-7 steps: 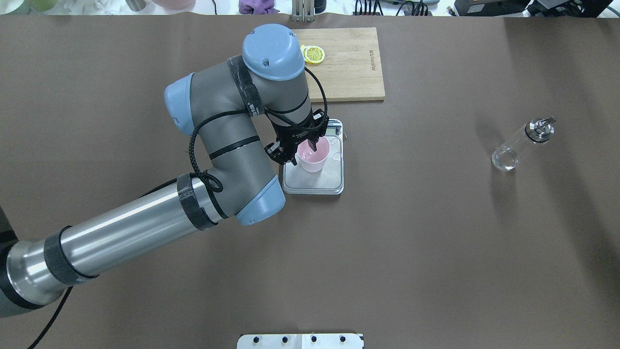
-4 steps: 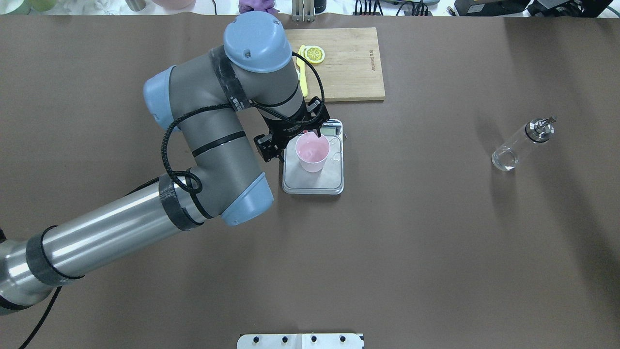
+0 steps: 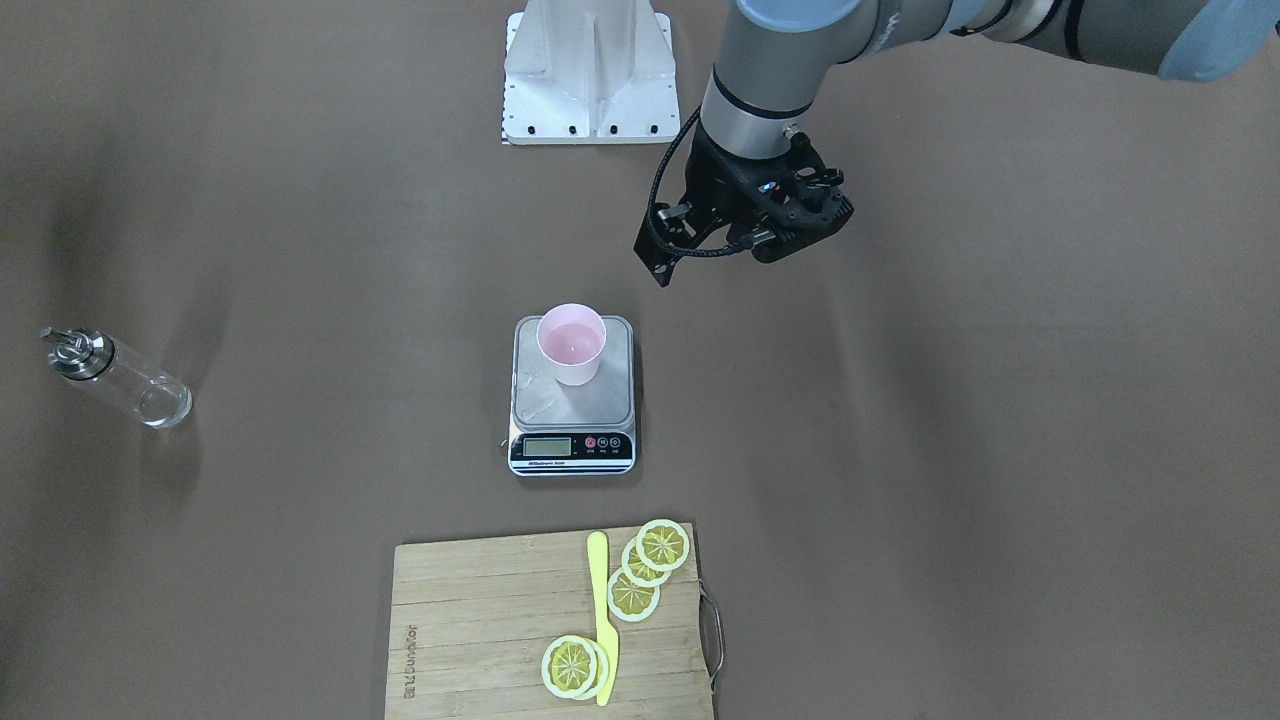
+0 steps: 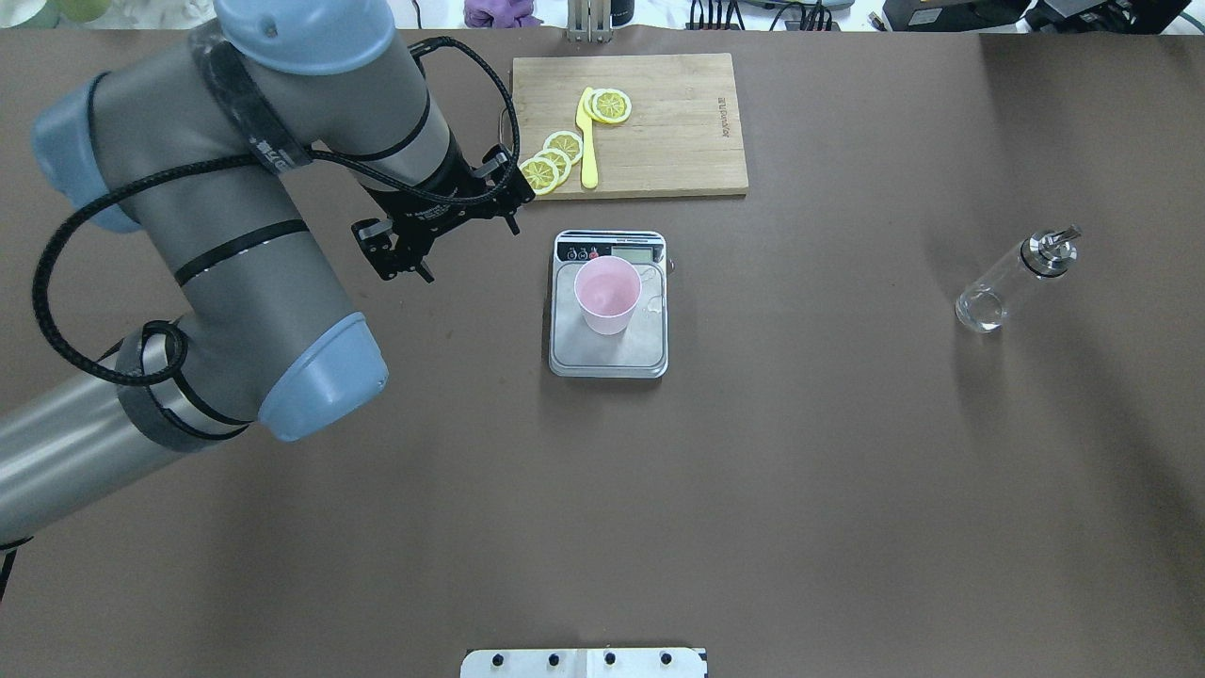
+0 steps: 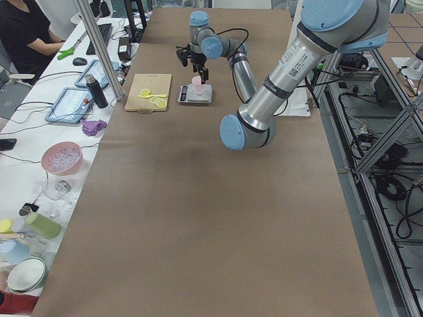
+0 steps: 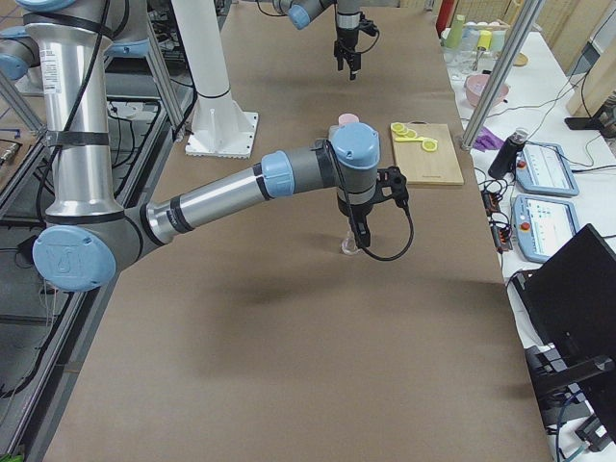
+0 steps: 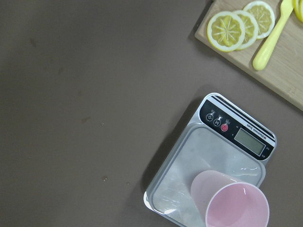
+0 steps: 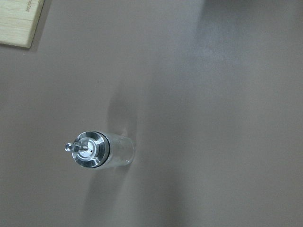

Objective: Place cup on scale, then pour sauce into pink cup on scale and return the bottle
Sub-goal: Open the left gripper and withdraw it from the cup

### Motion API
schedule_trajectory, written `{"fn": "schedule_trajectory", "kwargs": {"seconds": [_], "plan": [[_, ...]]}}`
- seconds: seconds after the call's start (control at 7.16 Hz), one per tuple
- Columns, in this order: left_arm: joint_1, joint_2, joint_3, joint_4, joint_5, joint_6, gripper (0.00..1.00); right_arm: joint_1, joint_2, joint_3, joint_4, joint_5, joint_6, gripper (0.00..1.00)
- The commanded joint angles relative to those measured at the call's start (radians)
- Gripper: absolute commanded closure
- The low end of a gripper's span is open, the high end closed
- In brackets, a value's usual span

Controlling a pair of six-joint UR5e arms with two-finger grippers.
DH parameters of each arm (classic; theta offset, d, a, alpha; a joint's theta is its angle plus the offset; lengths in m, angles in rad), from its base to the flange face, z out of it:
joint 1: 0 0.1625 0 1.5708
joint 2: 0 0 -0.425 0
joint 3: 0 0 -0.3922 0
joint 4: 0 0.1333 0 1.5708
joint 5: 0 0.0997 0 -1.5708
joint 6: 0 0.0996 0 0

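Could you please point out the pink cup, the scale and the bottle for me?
cup (image 4: 607, 287), overhead exterior view, inside of the cup.
scale (image 4: 612, 356), overhead exterior view, bare steel platform.
bottle (image 4: 998, 290), overhead exterior view, glass body.

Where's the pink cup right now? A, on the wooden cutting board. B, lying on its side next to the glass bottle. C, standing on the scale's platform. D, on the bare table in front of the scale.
C: the cup stands upright on the steel platform of the scale.

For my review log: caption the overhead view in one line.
Pink cup on the scale, left gripper beside it, bottle standing apart.
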Motion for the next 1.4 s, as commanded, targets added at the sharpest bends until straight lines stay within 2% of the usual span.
{"fn": "schedule_trajectory", "kwargs": {"seconds": [0.0,0.14,0.28,0.42,0.56,0.7,0.84,0.98,1.26], "plan": [[-0.074,0.106,-0.12,0.055,0.0,0.143,0.01,-0.014,-0.04,0.027,0.082,-0.002,0.042,0.0],[-0.103,0.182,-0.194,0.055,0.0,0.299,0.01,-0.037,-0.077,0.041,0.187,-0.003,0.144,0.0],[-0.127,0.23,-0.211,0.062,0.0,0.397,0.01,-0.098,-0.164,0.041,0.4,-0.049,0.282,0.0],[-0.152,0.276,-0.214,0.07,0.0,0.505,0.01,-0.188,-0.226,0.038,0.627,-0.139,0.459,0.0],[-0.175,0.364,-0.234,0.072,-0.002,0.638,0.01,-0.245,-0.279,0.023,0.772,-0.197,0.589,0.0],[-0.196,0.397,-0.244,0.072,-0.002,0.679,0.01,-0.297,-0.336,-0.023,0.916,-0.25,0.598,0.0],[-0.198,0.397,-0.235,0.072,0.009,0.678,0.01,-0.328,-0.346,-0.089,1.059,-0.265,0.599,0.0],[-0.209,0.394,-0.236,0.072,0.008,0.681,0.01,-0.365,-0.346,-0.147,1.173,-0.287,0.622,0.0],[-0.206,0.385,-0.218,0.072,0.008,0.684,0.01,-0.483,-0.346,-0.201,1.314,-0.427,0.718,0.0]]}}
